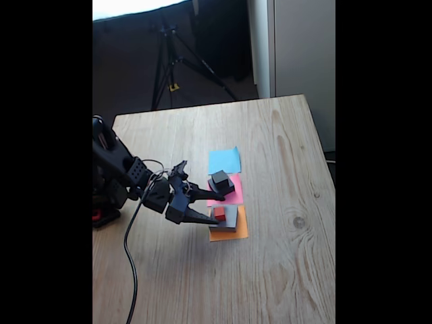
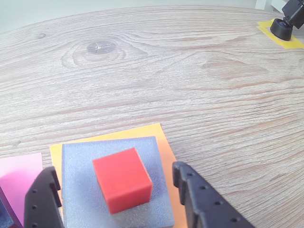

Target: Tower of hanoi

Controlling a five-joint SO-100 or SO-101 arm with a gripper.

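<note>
A: Claw (image 2: 111, 190) status?
B: Open; fingers straddle the red cube (image 2: 122, 179) without contact.
A: Cube location?
B: Atop the grey block (image 2: 76, 166), which sits on the orange paper (image 2: 164, 137), table (image 2: 190, 71).

Fixed view: stands off the table's near end, raised, looking down and along the wooden table (image 1: 283, 270) toward a tripod (image 1: 172, 64) at the back; black bars left and right; far enough to take in the gripper and part of the arm.
Wrist view: rides behind the gripper (image 2: 116, 190), low and very close, facing out across the tabletop (image 2: 166, 71); both fingers frame the bottom edge.
Shared: red cube (image 1: 219, 213) (image 2: 122, 179) on grey block (image 1: 229, 217) (image 2: 76, 164), orange paper (image 1: 236, 234) (image 2: 154, 130), edge of pink paper (image 1: 234, 192) (image 2: 19, 171).
</note>
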